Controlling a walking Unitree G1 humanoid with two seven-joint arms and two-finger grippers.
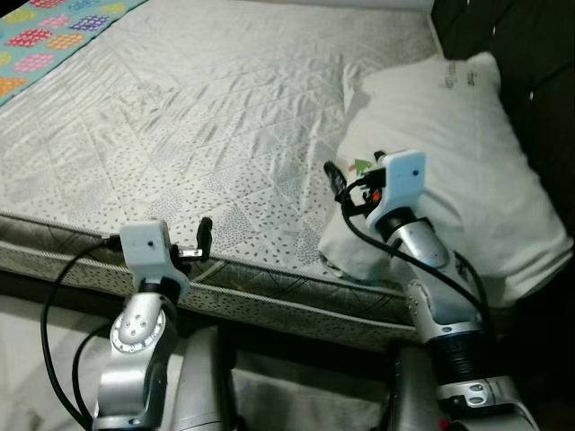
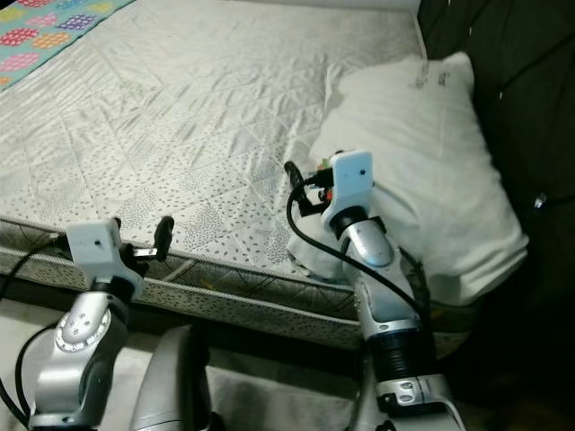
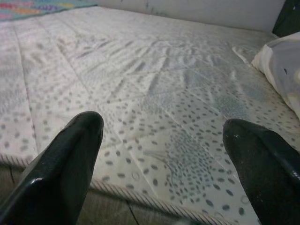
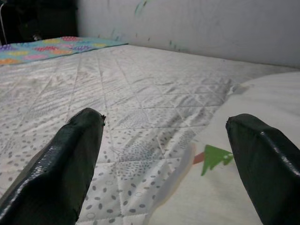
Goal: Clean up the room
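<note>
Bare quilted mattress (image 1: 207, 117) of a bed, pale grey with small dotted patches, stretching from the near edge to the far side. At the far left corner, a colourful patterned blanket (image 1: 54, 31) lying flat on the mattress. On the right, a white pillow (image 1: 449, 144) resting on the mattress near its right edge, beside a dark headboard (image 1: 530, 54), one near corner hanging slightly over the near edge of the bed. Small green and red print (image 4: 213, 157) on the pillowcase, close to the right tool. Right tool (image 1: 337, 180) raised over the near left part of the pillow, fingers spread wide, nothing between them. Left tool (image 1: 205, 235) lower and to the left, just at the near edge of the mattress, fingers also spread wide and holding nothing. Silver arms rising from the near bottom, black cables looping alongside each wrist.
</note>
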